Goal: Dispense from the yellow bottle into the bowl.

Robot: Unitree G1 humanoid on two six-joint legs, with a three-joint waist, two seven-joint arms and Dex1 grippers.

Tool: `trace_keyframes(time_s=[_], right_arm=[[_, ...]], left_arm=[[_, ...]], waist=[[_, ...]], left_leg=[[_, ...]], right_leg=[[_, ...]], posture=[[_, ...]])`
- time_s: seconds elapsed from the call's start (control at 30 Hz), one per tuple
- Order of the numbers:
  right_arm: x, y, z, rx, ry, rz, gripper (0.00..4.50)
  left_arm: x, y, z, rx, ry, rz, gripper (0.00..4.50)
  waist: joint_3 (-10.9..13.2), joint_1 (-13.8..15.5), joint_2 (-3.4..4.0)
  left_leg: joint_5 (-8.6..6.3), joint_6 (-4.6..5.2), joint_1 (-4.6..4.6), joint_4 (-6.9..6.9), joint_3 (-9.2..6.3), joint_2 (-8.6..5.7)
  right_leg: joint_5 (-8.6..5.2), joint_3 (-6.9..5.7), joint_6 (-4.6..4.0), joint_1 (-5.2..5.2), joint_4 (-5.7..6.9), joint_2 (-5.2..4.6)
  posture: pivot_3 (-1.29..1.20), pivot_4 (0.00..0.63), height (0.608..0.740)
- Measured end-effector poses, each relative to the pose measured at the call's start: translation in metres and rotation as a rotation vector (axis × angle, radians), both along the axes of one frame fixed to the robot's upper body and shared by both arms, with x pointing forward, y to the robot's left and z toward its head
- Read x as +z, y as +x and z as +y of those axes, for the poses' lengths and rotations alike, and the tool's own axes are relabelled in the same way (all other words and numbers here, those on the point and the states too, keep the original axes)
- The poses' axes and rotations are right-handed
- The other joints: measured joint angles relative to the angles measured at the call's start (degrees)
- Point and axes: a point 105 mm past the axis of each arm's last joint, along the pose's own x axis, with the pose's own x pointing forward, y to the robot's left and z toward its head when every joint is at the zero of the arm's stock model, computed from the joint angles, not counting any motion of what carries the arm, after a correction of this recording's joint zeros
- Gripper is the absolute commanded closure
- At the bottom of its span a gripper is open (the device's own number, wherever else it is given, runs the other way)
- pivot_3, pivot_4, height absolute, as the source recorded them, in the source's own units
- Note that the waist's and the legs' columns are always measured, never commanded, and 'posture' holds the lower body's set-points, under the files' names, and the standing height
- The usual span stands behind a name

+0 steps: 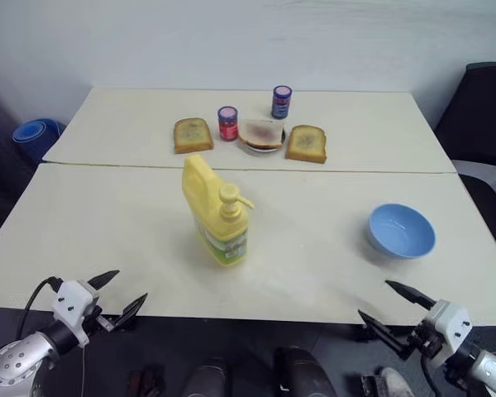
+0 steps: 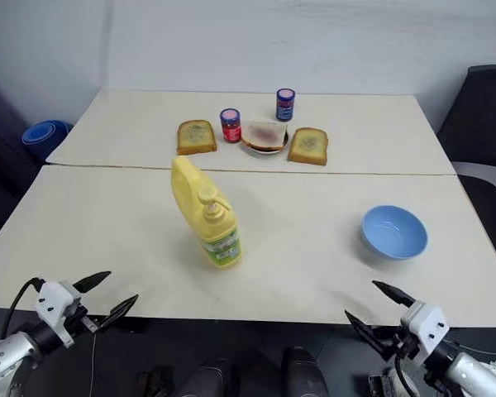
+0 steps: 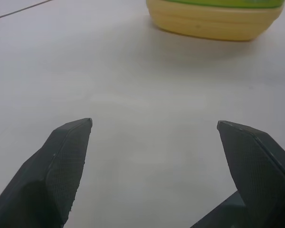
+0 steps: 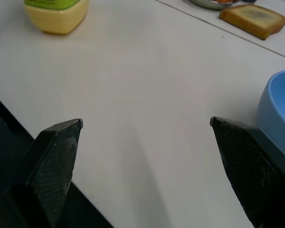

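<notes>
The yellow bottle (image 1: pixel 216 213) with its pump top stands upright in the middle of the near table, and its base (image 3: pixel 213 19) shows in the left wrist view. The light-blue bowl (image 1: pixel 401 230) sits to the right of it, a rim edge (image 4: pixel 278 111) showing in the right wrist view. My left gripper (image 1: pixel 126 294) hovers open at the table's near left edge, well short of the bottle. At the near right edge, below the bowl, my right gripper (image 1: pixel 388 306) is open as well. Nothing is held between the fingers of either.
On the far table lie two toast slices (image 1: pixel 193 135) (image 1: pixel 307 143), a white plate (image 1: pixel 261 136) with a sandwich, a red jar (image 1: pixel 227 122) and a blue jar (image 1: pixel 281 102). A black chair (image 1: pixel 479 124) stands at the right, a blue object (image 1: pixel 35 135) on the floor at the left.
</notes>
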Motion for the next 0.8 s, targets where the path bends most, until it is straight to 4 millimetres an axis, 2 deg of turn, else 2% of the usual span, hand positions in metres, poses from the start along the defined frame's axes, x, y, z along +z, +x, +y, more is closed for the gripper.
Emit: trace_keyframes(time_s=[0.13,0.23,0.37,0.47,0.57,0.63,0.8], right_arm=[[0.001,0.001,0.000,-0.003,0.006,-0.008,0.00],[0.005,0.005,-0.001,-0.015,0.011,-0.026,0.00],[0.019,0.019,-0.014,-0.055,-0.003,-0.072,0.00],[0.024,0.034,-0.029,-0.074,-0.037,-0.051,0.00],[0.029,0.054,-0.042,-0.088,-0.073,-0.046,0.00],[0.029,0.067,-0.048,-0.098,-0.095,-0.028,0.00],[0.012,0.099,-0.055,-0.122,-0.158,0.051,0.00]], left_arm=[[0.009,0.002,-0.012,-0.044,-0.043,0.004,0.02],[0.031,0.006,-0.030,-0.124,-0.152,-0.025,0.02],[0.064,0.007,-0.059,-0.355,-0.177,-0.034,0.02],[0.076,0.000,-0.089,-0.560,-0.176,0.004,0.02],[0.078,-0.006,-0.107,-0.677,-0.165,0.034,0.02],[0.080,-0.006,-0.111,-0.701,-0.165,0.045,0.02],[0.089,-0.005,-0.120,-0.742,-0.158,0.030,0.02]], waist=[[0.0,0.5,0.00],[0.0,0.9,0.00],[0.0,1.0,0.03],[0.0,0.8,0.06],[0.0,0.4,0.07],[0.0,0.1,0.07],[0.0,-0.3,0.11]], left_leg=[[0.11,-0.21,-0.06,0.01,-0.01,0.00],[0.12,-0.23,-0.06,0.05,-0.01,0.00],[0.15,-0.28,-0.03,0.05,-0.01,-0.01],[0.16,-0.28,-0.03,0.03,0.00,-0.01],[0.18,-0.31,-0.04,0.02,0.00,0.00],[0.21,-0.34,-0.05,0.02,0.00,0.00],[0.26,-0.35,-0.08,0.04,0.00,0.00]], right_leg=[[0.00,-0.01,0.00,-0.03,-0.04,0.00],[0.00,-0.01,0.00,-0.02,-0.01,-0.01],[0.00,-0.01,0.00,-0.01,0.02,0.00],[0.00,0.00,0.00,-0.02,0.00,0.01],[0.00,-0.01,0.00,-0.04,0.01,0.04],[0.00,-0.03,-0.01,-0.05,0.03,0.05],[0.00,-0.03,-0.01,-0.10,0.06,0.05]], posture=[[0.00,0.150,0.740],[0.00,0.150,0.740],[0.00,0.150,0.740],[0.00,0.150,0.740],[0.00,0.150,0.740],[0.00,0.150,0.740],[0.00,0.150,0.740]])
